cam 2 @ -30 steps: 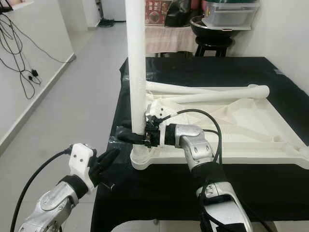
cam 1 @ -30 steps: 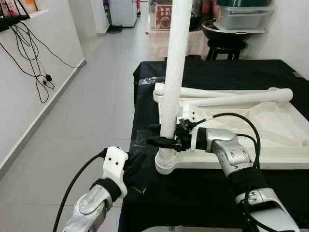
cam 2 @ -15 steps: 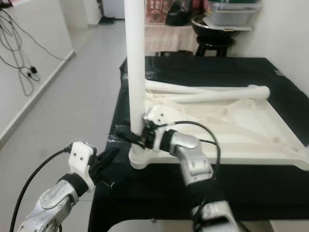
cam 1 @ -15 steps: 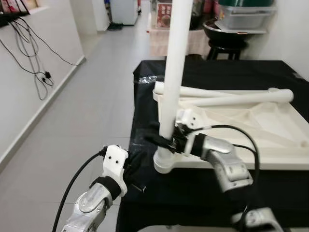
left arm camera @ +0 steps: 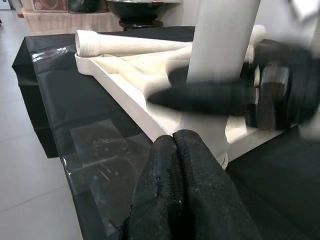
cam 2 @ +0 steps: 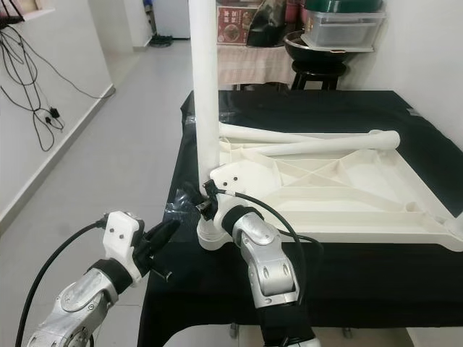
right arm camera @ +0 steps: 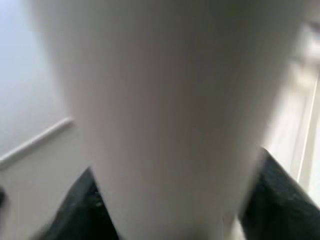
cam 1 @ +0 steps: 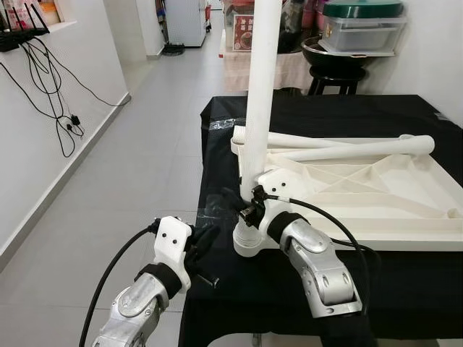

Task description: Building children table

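Left gripper [cam 1: 204, 241] hangs off the table's [cam 1: 217, 289] near left corner, fingers pressed together, holding nothing. Right gripper [cam 1: 242, 206] sits at that corner, fingers clamped around the upright white leg [cam 1: 259, 87] just above its socket in the upturned tabletop [cam 1: 362, 189]. Two spare legs [cam 1: 347, 150] lie along the tabletop's far edge.

Leg looks like hollow plastic: light, stiff, smooth, likely slippery. A low grip near the socket seems best for twisting it home.

Left wrist view shows the black fingers crossing the leg from the side; right wrist view gives a blurred close-up of the leg.
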### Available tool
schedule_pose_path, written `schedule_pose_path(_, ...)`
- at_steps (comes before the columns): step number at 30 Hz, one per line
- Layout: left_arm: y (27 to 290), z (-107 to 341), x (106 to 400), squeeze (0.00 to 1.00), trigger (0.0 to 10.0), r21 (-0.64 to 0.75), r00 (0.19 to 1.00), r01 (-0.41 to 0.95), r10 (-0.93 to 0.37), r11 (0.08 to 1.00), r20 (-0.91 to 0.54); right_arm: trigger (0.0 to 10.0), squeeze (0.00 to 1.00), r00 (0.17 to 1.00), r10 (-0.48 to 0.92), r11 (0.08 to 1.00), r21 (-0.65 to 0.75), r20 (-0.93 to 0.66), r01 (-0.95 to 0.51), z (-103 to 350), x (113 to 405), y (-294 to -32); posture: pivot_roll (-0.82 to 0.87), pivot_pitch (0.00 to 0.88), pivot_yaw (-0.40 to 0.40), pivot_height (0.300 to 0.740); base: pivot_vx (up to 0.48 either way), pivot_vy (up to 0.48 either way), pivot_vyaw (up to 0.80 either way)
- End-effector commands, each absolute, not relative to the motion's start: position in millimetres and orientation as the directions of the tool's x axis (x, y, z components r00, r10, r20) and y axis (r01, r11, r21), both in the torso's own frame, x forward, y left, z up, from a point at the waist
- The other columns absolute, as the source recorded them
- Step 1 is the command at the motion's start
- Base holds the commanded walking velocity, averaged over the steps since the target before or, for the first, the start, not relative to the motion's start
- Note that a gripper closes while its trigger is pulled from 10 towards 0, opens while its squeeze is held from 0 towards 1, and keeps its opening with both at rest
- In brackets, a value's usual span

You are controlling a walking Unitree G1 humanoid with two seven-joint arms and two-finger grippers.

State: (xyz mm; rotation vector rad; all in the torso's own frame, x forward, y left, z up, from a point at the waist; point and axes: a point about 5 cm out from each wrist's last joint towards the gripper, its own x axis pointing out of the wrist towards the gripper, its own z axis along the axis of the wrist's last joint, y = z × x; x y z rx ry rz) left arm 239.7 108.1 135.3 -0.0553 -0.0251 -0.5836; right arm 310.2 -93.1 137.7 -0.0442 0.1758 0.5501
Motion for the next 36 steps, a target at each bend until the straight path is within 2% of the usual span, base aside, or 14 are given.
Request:
schedule_pose_path(1,108,130,240,0.00,10.0,-0.049,0.839,0.544,-0.543,0.838,0.022,10.0,1.00,0.787,0.600,0.800,0.079,-0.142,-0.595,146,314,-92,-0.02,0.035,-0.018,0.740,0.000,0.000,0.00)
schedule_pose_path(4,108,130,240,0.00,10.0,-0.050,0.839,0.544,-0.544,0.838,0.021,10.0,1.00,0.754,0.648,0.762,0.103,-0.108,-0.640,152,315,-91,-0.02,0.034,-0.018,0.740,0.000,0.000,0.00)
schedule_pose_path(6,107,130,240,0.00,10.0,-0.051,0.838,0.546,-0.545,0.836,0.021,10.0,1.00,0.699,0.711,0.703,0.106,-0.074,-0.703,159,317,-90,-0.02,0.034,-0.017,0.740,0.000,0.000,0.00)
schedule_pose_path(7,107,130,240,0.00,10.0,-0.051,0.837,0.547,-0.547,0.835,0.021,10.0,0.75,0.636,0.770,0.638,0.092,-0.053,-0.765,165,319,-91,-0.02,0.036,-0.019,0.740,0.000,0.000,0.00)
schedule_pose_path(8,106,130,240,0.00,10.0,-0.052,0.837,0.548,-0.547,0.835,0.021,10.0,0.00,0.555,0.831,0.557,0.049,-0.049,-0.829,171,320,-94,-0.01,0.037,-0.018,0.740,0.000,0.000,0.00)
schedule_pose_path(9,106,130,240,0.00,10.0,-0.052,0.837,0.548,-0.547,0.835,0.021,10.0,0.00,0.555,0.831,0.557,0.049,-0.049,-0.829,171,320,-94,-0.01,0.037,-0.018,0.740,0.000,0.000,0.00)
schedule_pose_path(11,106,130,240,0.00,10.0,-0.052,0.837,0.547,-0.547,0.835,0.022,10.0,0.00,0.414,0.907,0.414,-0.013,-0.081,-0.910,175,323,-102,-0.01,0.037,-0.020,0.740,0.000,0.000,0.00)
schedule_pose_path(12,106,130,240,0.00,10.0,-0.052,0.837,0.547,-0.547,0.835,0.022,10.0,0.00,0.414,0.907,0.414,-0.013,-0.081,-0.910,175,323,-102,-0.01,0.037,-0.020,0.740,0.000,0.000,0.00)
schedule_pose_path(19,106,130,239,0.00,10.0,-0.052,0.837,0.546,-0.546,0.836,0.022,10.0,0.00,0.255,0.963,0.258,0.017,-0.091,-0.966,181,331,-111,0.00,0.040,-0.019,0.740,0.000,0.000,0.00)
schedule_pose_path(20,107,130,239,0.00,10.0,-0.052,0.837,0.547,-0.546,0.836,0.021,0.0,0.00,0.238,0.967,0.241,0.023,-0.092,-0.970,182,333,-112,0.01,0.042,-0.021,0.740,0.000,0.000,0.00)
schedule_pose_path(30,107,130,238,0.00,10.0,-0.053,0.838,0.545,-0.545,0.837,0.020,0.0,0.00,0.222,0.969,0.227,0.032,-0.104,-0.973,178,339,-120,0.01,0.053,-0.018,0.740,0.000,0.000,0.00)
schedule_pose_path(34,106,131,238,0.00,10.0,-0.053,0.838,0.545,-0.545,0.837,0.020,0.0,0.00,0.255,0.961,0.259,0.022,-0.107,-0.966,174,338,-125,0.01,0.055,-0.019,0.740,0.000,0.000,0.00)
schedule_pose_path(35,107,131,238,0.00,10.0,-0.054,0.838,0.545,-0.545,0.836,0.021,0.0,0.00,0.303,0.946,0.307,0.014,-0.117,-0.952,170,337,-127,0.00,0.060,-0.020,0.740,0.000,0.000,0.00)
schedule_pose_path(36,107,131,238,0.00,10.0,-0.054,0.838,0.545,-0.545,0.836,0.021,0.0,0.00,0.303,0.946,0.307,0.014,-0.117,-0.952,170,337,-127,0.00,0.060,-0.020,0.740,0.000,0.000,0.00)
